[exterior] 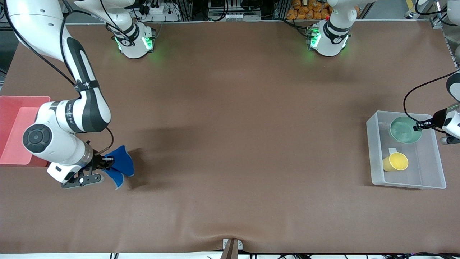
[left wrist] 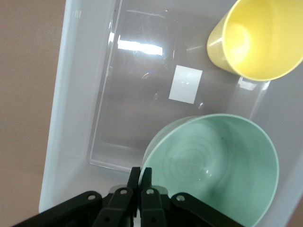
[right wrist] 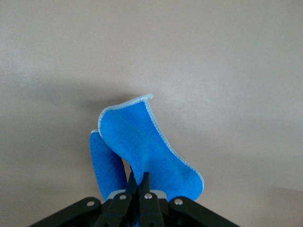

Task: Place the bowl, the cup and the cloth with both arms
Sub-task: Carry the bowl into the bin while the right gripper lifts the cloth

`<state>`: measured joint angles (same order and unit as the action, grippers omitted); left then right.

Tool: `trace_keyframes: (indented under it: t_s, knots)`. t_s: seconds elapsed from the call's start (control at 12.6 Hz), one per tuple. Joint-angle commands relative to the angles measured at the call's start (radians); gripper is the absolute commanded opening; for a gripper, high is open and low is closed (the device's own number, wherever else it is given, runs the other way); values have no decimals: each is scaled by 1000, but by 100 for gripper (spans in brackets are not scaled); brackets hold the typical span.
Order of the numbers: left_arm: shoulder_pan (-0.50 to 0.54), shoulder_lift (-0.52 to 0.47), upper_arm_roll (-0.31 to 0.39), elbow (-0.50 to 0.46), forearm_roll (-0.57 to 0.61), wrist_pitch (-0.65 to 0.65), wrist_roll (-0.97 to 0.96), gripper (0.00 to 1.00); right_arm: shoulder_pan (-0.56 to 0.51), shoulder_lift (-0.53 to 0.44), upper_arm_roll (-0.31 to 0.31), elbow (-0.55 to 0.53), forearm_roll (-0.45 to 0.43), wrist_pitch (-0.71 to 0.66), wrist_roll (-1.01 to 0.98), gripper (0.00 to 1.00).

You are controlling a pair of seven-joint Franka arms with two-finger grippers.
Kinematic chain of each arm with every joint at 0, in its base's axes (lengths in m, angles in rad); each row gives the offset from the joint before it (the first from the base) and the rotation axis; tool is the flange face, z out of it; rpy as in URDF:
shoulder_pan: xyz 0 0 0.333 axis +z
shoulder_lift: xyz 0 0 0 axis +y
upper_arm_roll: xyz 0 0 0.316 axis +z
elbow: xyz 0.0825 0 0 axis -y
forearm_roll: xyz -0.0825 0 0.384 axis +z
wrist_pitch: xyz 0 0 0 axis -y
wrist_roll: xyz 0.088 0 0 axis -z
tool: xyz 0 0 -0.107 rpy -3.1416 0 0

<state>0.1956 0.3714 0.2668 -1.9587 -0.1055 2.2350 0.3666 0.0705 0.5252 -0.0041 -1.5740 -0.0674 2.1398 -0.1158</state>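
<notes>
- Toward the right arm's end of the surface (exterior: 230, 144), at about 8 o'clock in the front view, the right gripper (exterior: 107, 160) has its fingers pinched shut on the royal-blue cloth (exterior: 120, 169), which hangs bunched in folds well above the brown cover.
- Beside that arm, at 9 o'clock, sits a red tray (exterior: 21, 108), apparently empty.
- At 3 o'clock, toward the left arm's end, a clear plastic bin (exterior: 375, 151) sits below the mint-green bowl (exterior: 404, 131) and holds the yellow cup (exterior: 397, 162), the cup standing upright nearer the front camera.
- Over the bowl's rim, the left gripper (left wrist: 140, 177) shows its fingers closed tight on the thin edge of the bowl.
- Judging by this, the cup is already in the bin, the bowl is being lowered into it, and the cloth step is in hand.
- Next, the right arm likely needs to carry the cloth over the red tray and let go; the left must free the rim without tipping the bowl.
</notes>
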Motion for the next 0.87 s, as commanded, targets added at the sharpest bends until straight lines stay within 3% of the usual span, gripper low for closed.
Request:
trace_keyframes:
  t_s: [0.0, 0.16, 0.71, 0.79]
  knots:
    - [18, 10, 2, -37, -51, 67, 78, 0, -6, -28, 3, 43, -51, -18, -42, 0]
    - [19, 41, 2, -61, -71, 139, 106, 0, -11, -51, 0, 89, -77, -47, -79, 0]
    - [21, 153, -1, -68, -72, 282, 179, 0, -32, -229, -2, 92, -112, -285, -128, 0]
    - [15, 152, -1, -63, -72, 282, 189, 17, -40, -258, 0, 94, -138, -323, -130, 0]
